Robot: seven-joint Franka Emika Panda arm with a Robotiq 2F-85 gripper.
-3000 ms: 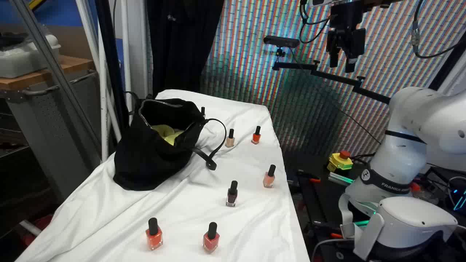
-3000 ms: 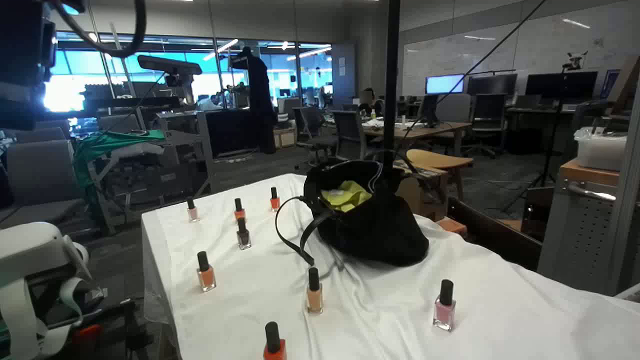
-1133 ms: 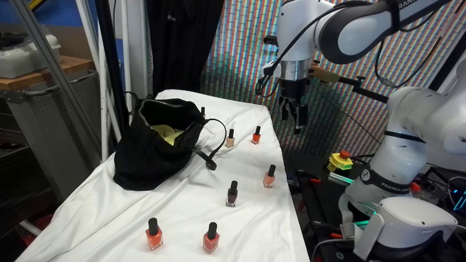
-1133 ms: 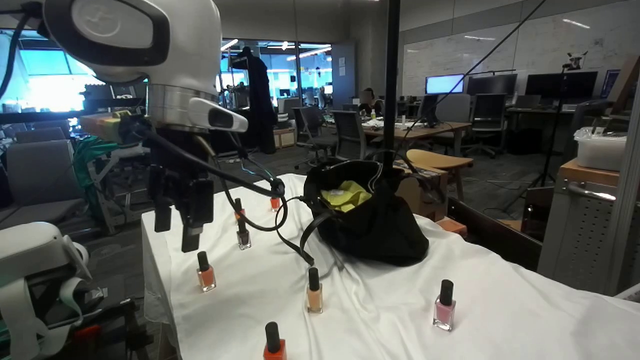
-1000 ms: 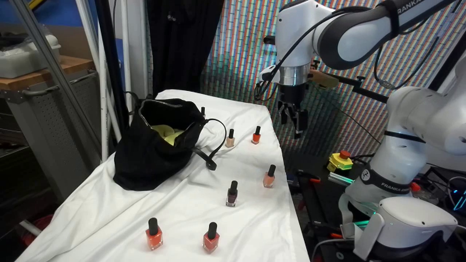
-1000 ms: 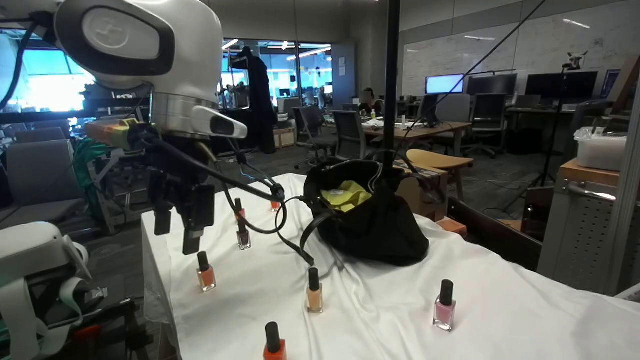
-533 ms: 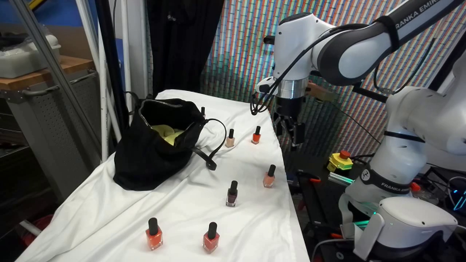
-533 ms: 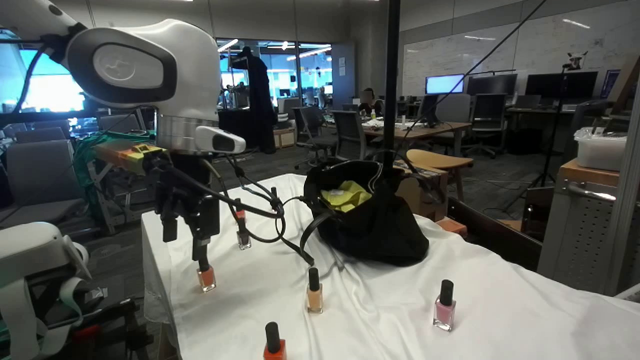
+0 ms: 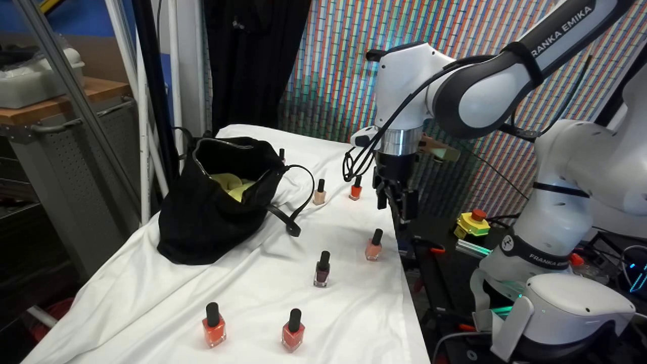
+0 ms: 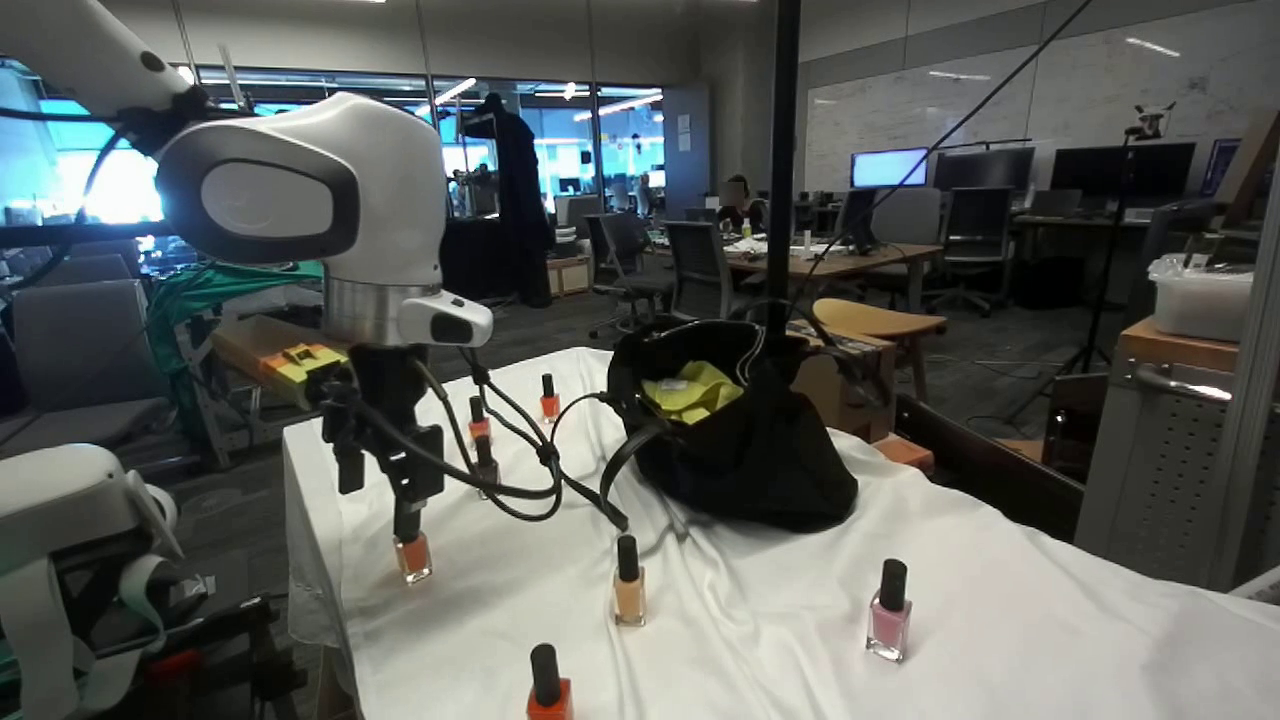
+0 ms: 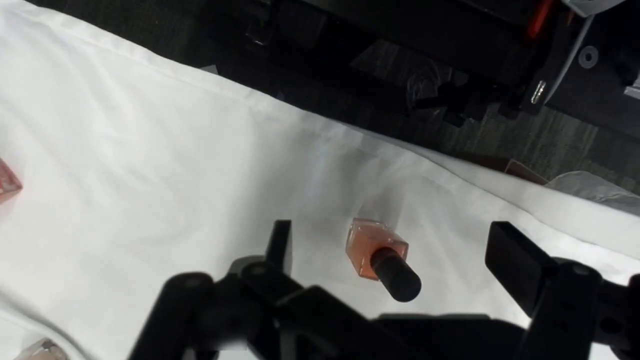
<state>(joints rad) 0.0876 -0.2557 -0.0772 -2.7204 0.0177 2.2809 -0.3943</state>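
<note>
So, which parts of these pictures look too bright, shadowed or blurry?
In an exterior view, the far window is washed out white; in the wrist view, soft grey shadows dim the cloth near the orange bottle; also in the wrist view, the gripper looks nearly black, its closest parts slightly blurred.

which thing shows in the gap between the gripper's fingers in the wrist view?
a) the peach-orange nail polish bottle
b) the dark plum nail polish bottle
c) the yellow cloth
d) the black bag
a: in the wrist view the peach-orange nail polish bottle with its black cap shows between the open fingers of the gripper.
</note>
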